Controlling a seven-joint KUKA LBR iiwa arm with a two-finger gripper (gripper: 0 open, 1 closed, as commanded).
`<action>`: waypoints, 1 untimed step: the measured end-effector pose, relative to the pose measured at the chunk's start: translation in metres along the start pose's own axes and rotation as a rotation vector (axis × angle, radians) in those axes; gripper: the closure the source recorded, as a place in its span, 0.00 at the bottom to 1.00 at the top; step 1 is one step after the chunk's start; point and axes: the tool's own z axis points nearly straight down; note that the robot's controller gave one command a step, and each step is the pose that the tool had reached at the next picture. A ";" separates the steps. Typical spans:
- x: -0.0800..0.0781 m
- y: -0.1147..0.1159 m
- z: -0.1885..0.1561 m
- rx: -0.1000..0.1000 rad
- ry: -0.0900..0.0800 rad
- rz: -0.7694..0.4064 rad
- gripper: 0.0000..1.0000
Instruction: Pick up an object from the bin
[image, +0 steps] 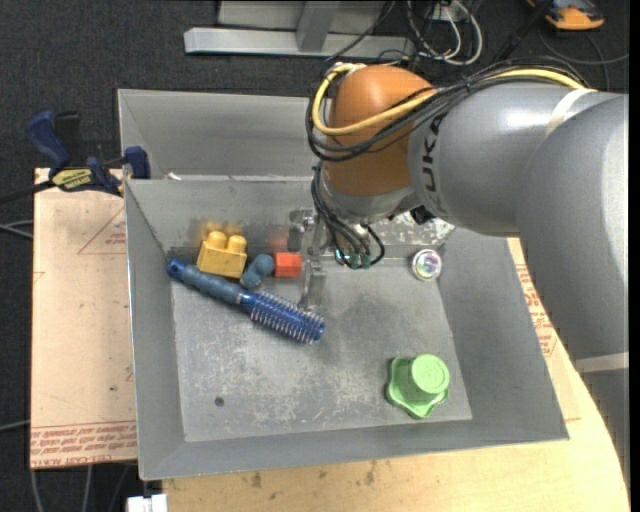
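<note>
The pincer (312, 284), state unclear, hangs over the bristled end of the blue brush (246, 297).

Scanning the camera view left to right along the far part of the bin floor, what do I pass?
yellow block → blue lump → orange cube → claw → shiny disc. The brush is left out because it stretches under several of these.
</note>
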 end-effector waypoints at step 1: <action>0.038 0.029 0.083 0.000 0.001 -0.027 0.00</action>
